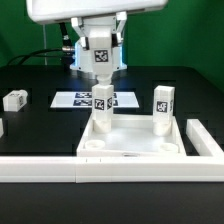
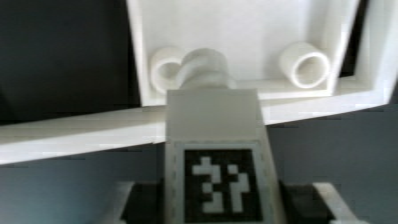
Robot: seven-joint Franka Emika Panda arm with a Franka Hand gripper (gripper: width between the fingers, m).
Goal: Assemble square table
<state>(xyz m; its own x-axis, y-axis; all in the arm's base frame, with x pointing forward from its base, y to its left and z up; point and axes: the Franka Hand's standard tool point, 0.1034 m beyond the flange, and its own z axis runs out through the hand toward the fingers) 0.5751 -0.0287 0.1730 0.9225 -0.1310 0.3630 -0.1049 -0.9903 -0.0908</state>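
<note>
The black table [image 1: 40, 80] is carrying the square slab [image 1: 130, 140] just beside the long white rail [image 1: 40, 168], the marker board [image 1: 70, 100] lying flat beyond it, and a loose leg [image 1: 15, 99] resting at the exterior view's left.

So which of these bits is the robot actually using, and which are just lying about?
In the job: square slab; held leg, in the pincer high above the slab; upright legs on the slab; loose leg at the exterior view's left.
Just there: marker board; long white rail in front of the slab.
</note>
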